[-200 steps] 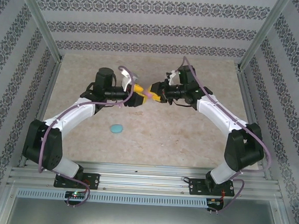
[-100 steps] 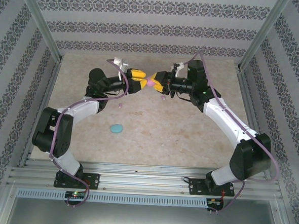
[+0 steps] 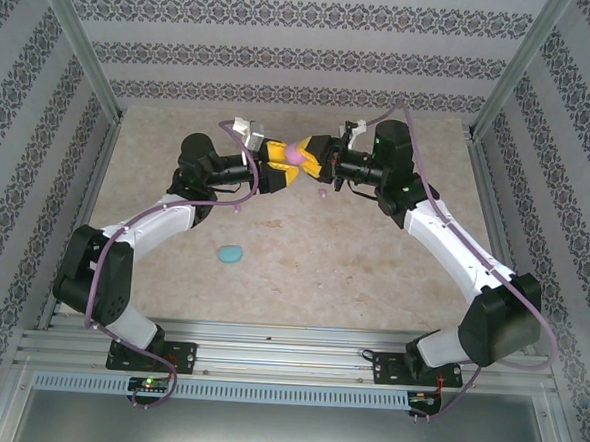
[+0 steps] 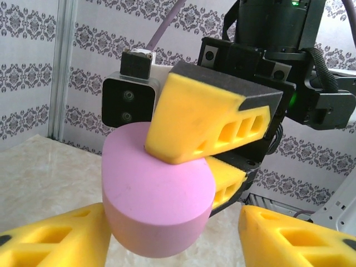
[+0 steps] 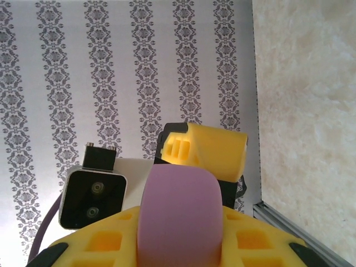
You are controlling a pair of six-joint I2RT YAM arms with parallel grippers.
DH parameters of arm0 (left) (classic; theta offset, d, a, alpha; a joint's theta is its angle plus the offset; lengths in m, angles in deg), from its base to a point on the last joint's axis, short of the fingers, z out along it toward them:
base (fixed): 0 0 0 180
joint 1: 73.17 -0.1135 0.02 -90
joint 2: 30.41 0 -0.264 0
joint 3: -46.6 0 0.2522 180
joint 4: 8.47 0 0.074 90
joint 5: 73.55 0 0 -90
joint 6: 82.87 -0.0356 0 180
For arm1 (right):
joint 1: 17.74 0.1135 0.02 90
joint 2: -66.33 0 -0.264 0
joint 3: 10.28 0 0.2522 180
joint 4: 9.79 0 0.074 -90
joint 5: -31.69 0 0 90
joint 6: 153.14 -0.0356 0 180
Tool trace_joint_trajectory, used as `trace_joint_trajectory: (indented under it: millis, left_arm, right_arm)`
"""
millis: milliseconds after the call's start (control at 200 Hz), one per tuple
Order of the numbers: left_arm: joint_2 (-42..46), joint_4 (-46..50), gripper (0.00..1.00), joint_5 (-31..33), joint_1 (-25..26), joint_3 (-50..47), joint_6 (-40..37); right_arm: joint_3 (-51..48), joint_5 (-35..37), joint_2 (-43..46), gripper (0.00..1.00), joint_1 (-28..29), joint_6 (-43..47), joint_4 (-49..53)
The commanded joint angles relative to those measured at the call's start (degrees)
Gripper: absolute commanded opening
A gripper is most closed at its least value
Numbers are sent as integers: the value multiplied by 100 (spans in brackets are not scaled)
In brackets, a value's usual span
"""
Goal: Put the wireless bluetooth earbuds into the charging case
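Since a second ago the spot where the two arms meet has shifted toward the far wall, and the left wrist has swung round to face the right one. Top view: left gripper point(image 3: 278, 170) and right gripper point(image 3: 314, 162) meet nose to nose above the table point(image 3: 373, 256), with the pink-purple case point(image 3: 297, 155) between them. A cyan case point(image 3: 232, 254) lies well apart, nearer the bases. One tiny pink-purple bit, probably an earbud point(image 3: 320, 193), lies on the table near the right gripper. Left wrist view: the right jaws are clenched on the case, top and underside. The left fingers point(image 4: 55, 236) stand spread either side of it, a gap on one side, grasping nothing. Right wrist view: the case sits wedged between that gripper's own fingers. Risk: the case looks smooth and rounded, so if the left jaws close off-centre they may twist it out of the right grip and drop it.
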Motion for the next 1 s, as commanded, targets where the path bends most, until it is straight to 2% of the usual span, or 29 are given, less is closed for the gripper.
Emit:
trace_joint_trajectory:
  millis: [0,225,465,495,610,684,779,844,994]
  left_arm:
    - [57,47,56,15,130,261,-36]
    - [-28,-201,46,70,136,308,239]
    - [-50,-466,44,112,135,299,499]
    - [-56,-512,45,119,139,301,537]
    - [-57,-547,58,142,138,273,590]
    - [-37,-504,58,167,137,252,540]
    - [-61,-410,50,89,138,294,504]
    - [-52,-265,49,65,148,300,407]
    - [83,116,60,195,199,191,40]
  right_arm:
    - [-109,178,99,18,116,-235,-497]
    - [-179,195,118,18,174,-285,-555]
    - [-312,205,162,18,196,-285,-600]
    - [-329,204,160,18,196,-285,-607]
    - [-387,227,168,18,202,-305,-646]
    - [-418,240,177,18,221,-337,-685]
    - [-421,256,178,18,223,-390,-740]
    - [-423,265,177,18,231,-442,-803]
    - [-463,406,247,18,232,-465,-820]
